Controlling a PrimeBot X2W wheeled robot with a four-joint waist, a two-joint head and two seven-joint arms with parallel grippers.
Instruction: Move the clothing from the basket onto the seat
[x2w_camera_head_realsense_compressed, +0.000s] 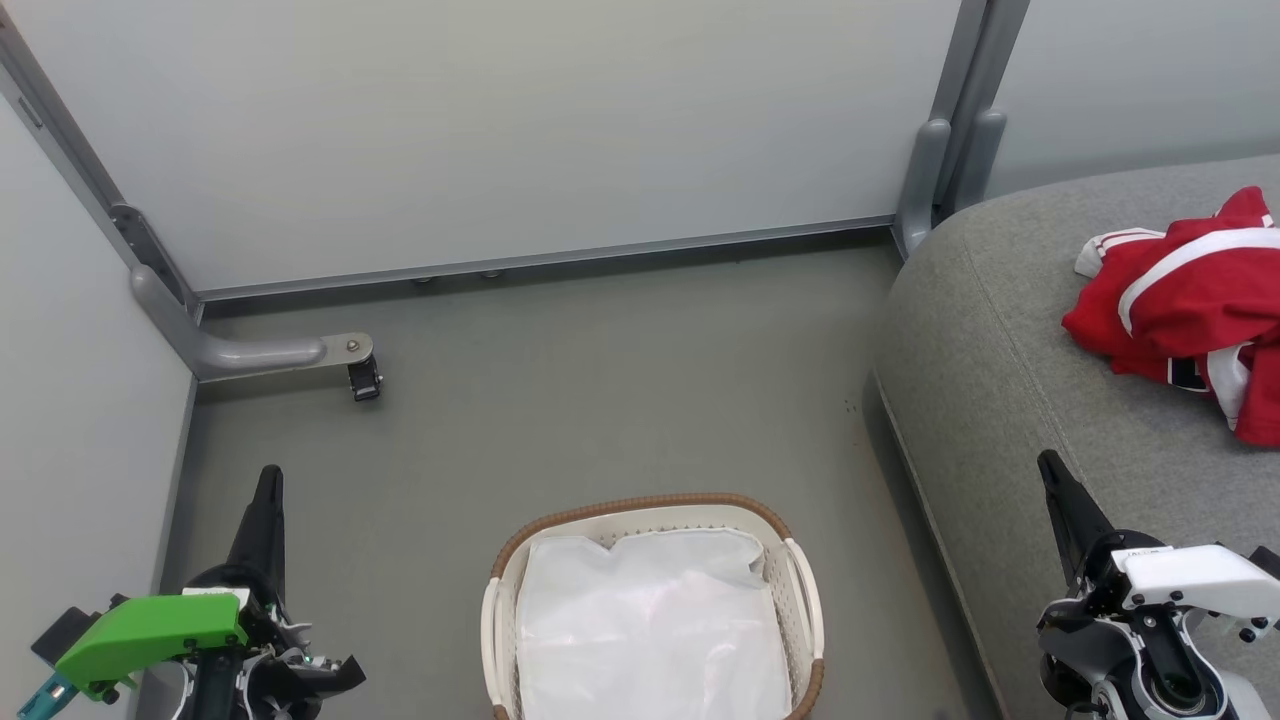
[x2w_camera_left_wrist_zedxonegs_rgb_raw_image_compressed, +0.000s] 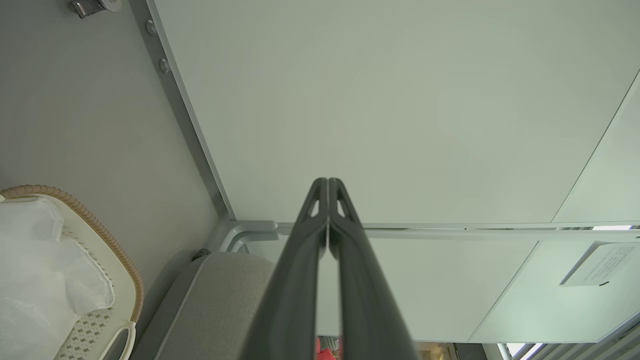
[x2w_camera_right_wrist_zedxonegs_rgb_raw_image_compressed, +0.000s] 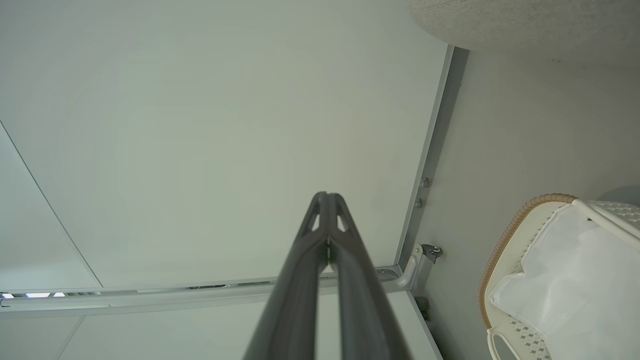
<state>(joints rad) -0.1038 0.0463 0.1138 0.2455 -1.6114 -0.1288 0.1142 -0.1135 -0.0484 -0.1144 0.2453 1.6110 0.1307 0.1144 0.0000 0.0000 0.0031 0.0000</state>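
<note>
Holding left gripper (x2w_camera_head_realsense_compressed: 268, 482) and right gripper (x2w_camera_head_realsense_compressed: 1050, 465) low at either side of basket (x2w_camera_head_realsense_compressed: 640, 503), each pair of fingers pressed together, clamping nothing. Seeing clothing (x2w_camera_head_realsense_compressed: 1185, 300) lying crumpled on seat (x2w_camera_head_realsense_compressed: 990, 360), well apart from basket, itself sitting on floor (x2w_camera_head_realsense_compressed: 600, 380), carrying white liner (x2w_camera_head_realsense_compressed: 650, 620).

red white-striped clothing (x2w_camera_head_realsense_compressed: 1185, 300), cream brown-rimmed basket (x2w_camera_head_realsense_compressed: 640, 507), grey seat (x2w_camera_head_realsense_compressed: 990, 370)

Perforated plastic basket (x2w_camera_head_realsense_compressed: 805, 590), woven rim; matt fabric seat (x2w_camera_head_realsense_compressed: 990, 380); cloth clothing (x2w_camera_head_realsense_compressed: 1180, 300).
</note>
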